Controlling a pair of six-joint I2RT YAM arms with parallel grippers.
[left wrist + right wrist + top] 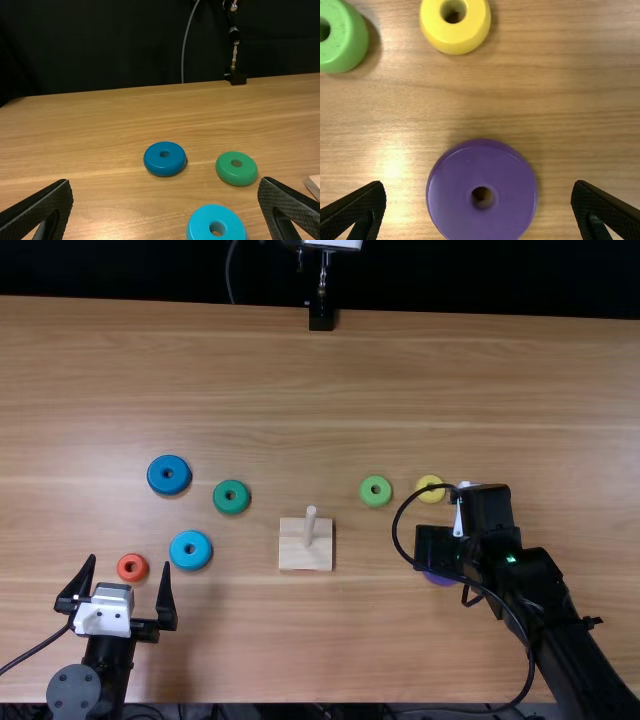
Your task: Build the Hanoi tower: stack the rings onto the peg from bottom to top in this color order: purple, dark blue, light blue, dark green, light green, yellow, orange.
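"How is the left gripper (129,563) held?"

"It is aimed forward, its fingers spread wide, with the left arm (75,692) lined up behind it."

"And the right gripper (440,546)?"

"That one is pointed down (its fingers, too, are parted widely), and the right arm (575,650) is slanted back behind it."
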